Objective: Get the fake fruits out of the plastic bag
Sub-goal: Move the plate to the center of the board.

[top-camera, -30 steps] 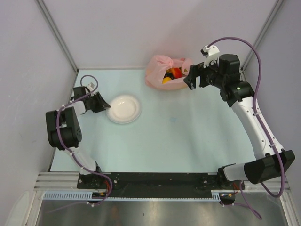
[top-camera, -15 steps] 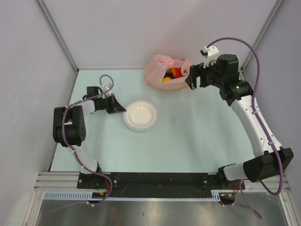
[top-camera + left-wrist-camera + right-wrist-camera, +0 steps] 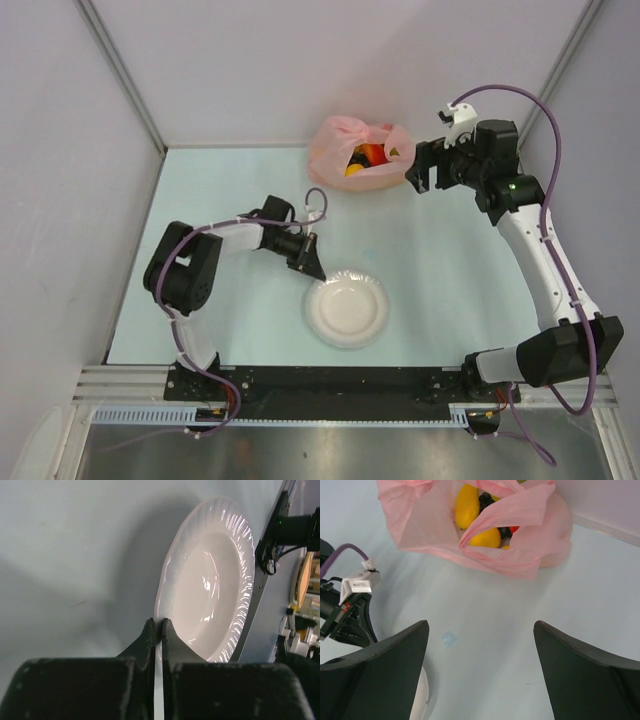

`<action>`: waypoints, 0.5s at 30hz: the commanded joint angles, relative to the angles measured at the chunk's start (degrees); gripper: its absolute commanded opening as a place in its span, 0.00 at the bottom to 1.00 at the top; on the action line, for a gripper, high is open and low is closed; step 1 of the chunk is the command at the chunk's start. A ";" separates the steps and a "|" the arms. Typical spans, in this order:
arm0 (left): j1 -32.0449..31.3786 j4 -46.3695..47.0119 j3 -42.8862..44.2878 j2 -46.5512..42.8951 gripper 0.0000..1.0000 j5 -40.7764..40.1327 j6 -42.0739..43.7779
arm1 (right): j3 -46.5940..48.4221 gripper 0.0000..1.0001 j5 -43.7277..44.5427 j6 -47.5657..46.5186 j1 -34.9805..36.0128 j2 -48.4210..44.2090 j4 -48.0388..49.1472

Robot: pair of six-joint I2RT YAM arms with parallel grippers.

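The pink plastic bag (image 3: 335, 150) lies at the back of the table with its mouth open. Inside it show the fake fruits (image 3: 360, 160): yellow pieces (image 3: 466, 505), dark grapes (image 3: 485, 500) and a bit of red (image 3: 514, 529). My right gripper (image 3: 422, 172) hovers just right of the bag, open and empty; in the right wrist view the gripper (image 3: 481, 625) has the bag (image 3: 530, 545) ahead of it. My left gripper (image 3: 312, 268) is shut on the rim of a white plate (image 3: 345, 310); in the left wrist view its gripper (image 3: 159, 625) pinches the plate's edge (image 3: 165, 600).
Grey walls with metal corner posts enclose the table on three sides. A small blue mark (image 3: 448, 639) lies on the table between bag and plate. The left wrist (image 3: 350, 605) shows at the left of the right wrist view. The black base rail (image 3: 320, 383) runs along the near edge.
My left gripper closed on the plate's rim and dragged the plate from the left side rightward and nearer the front. The right gripper drifted slightly right, still open.
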 commanded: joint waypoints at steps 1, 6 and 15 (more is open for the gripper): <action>-5.04 -0.99 4.32 2.04 0.00 -1.42 4.79 | -1.27 0.91 -2.04 0.07 -0.26 -1.29 2.33; -6.81 -5.54 7.14 -2.07 0.56 -3.26 8.03 | -1.80 0.91 -2.83 0.07 -1.05 -1.11 3.03; -0.05 -9.73 22.77 -18.34 0.76 -13.00 10.87 | -1.81 0.88 -3.62 1.47 -1.41 -0.94 10.23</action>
